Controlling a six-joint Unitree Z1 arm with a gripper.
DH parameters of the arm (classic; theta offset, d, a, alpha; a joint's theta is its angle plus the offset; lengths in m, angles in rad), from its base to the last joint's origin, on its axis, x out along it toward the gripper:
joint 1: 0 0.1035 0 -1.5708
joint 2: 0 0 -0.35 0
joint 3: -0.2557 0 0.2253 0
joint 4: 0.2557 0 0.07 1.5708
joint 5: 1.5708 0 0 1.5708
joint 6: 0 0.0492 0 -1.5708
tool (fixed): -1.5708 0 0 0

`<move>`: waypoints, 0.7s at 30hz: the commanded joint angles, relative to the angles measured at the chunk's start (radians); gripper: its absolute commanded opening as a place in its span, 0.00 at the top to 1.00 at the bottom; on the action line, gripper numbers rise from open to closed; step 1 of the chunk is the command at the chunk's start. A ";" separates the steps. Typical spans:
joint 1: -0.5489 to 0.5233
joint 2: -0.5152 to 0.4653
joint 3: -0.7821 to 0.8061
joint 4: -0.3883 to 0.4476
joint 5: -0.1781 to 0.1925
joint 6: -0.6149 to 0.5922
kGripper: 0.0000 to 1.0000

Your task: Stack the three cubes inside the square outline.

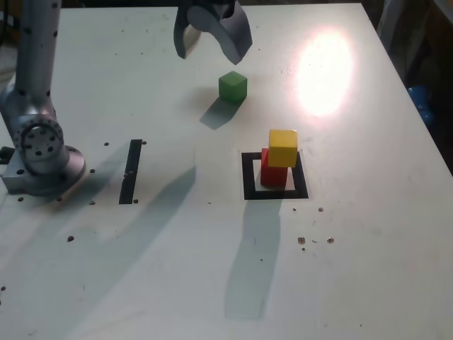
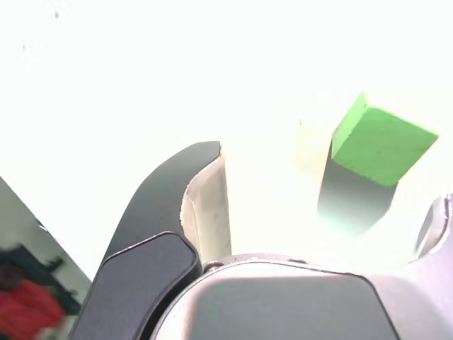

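In the exterior view, your gripper (image 1: 210, 53) hangs above the white table (image 1: 163, 262) at the top of the picture, its jaws spread wide with nothing between them. Just below it in this view, and a little to the exterior view's right, you have the green cube (image 1: 233, 87) on the table. Farther below your gripper, and more to the exterior view's right, the yellow cube (image 1: 283, 148) sits on the red cube (image 1: 274, 174), which stands inside the square outline (image 1: 248, 193). Below your gripper to the exterior view's left lies the black strip (image 1: 130, 172), between the stack and the arm's base (image 1: 44, 159).

In the wrist view, you see both fingers well apart, one dark with a pale inner pad (image 2: 209, 209), the other only partly in the picture. The green cube (image 2: 383, 145) shows out past the fingertips, nearer the partly visible finger than the other, with its shadow beside it.
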 commanded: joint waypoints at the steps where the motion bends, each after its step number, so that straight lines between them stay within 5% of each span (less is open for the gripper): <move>1: 0.004 0.005 -0.012 -0.012 -0.012 0.070 0.00; 21: -0.001 0.114 -0.006 -0.119 -0.034 0.177 0.03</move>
